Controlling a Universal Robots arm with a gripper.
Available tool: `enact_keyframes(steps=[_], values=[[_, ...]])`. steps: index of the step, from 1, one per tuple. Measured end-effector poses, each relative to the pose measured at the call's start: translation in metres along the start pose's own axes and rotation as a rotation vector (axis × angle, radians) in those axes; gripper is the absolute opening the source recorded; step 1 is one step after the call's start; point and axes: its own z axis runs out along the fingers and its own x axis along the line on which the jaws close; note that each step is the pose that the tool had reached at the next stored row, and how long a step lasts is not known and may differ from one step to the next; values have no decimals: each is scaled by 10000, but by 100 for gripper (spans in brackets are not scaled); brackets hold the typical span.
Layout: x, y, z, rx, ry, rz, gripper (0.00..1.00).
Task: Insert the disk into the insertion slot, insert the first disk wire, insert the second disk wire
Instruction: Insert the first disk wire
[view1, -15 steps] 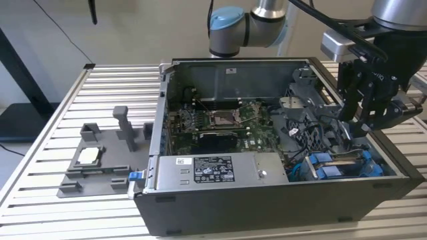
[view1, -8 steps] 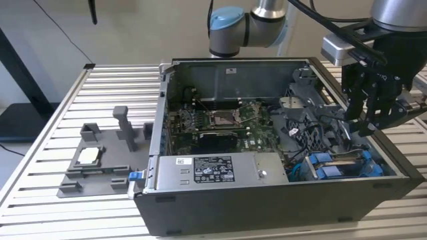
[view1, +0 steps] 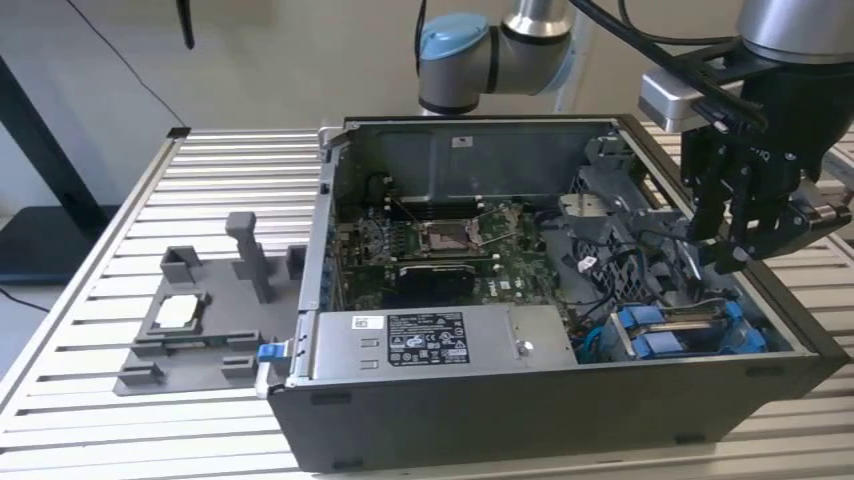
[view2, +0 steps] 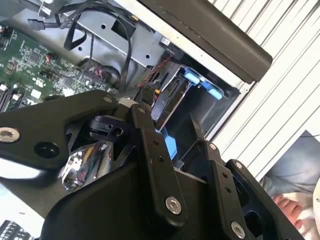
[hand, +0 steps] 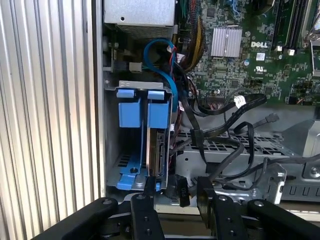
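Blue plastic tabs edge the dark grey metal insertion slot (view1: 683, 338), in the open computer case (view1: 534, 420) at its near corner on the exterior view's right. The flat silver disk (hand: 160, 150) stands on edge inside it. Just above hangs the black gripper (view1: 731, 258), jaws spread and grasping nothing, with a blocky black connector (hand: 181, 192) between them.

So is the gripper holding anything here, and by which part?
Nothing looks gripped. The gripper stands open near the insertion slot, with a black cable connector between its fingers, apparently clear of both.
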Motion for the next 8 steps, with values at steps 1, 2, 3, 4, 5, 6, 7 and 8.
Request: enact_keyframes(steps=[1, 2, 3, 4, 5, 6, 7, 8], values=[[0, 0, 0, 0, 0, 1, 46], [0, 0, 1, 0, -1, 1, 46], [0, 0, 1, 0, -1, 1, 46], [0, 0, 1, 0, -1, 1, 46], [0, 0, 1, 1, -1, 1, 46], [0, 0, 1, 0, 0, 1, 46], [0, 0, 1, 1, -1, 1, 44], [0, 0, 1, 0, -1, 1, 44]])
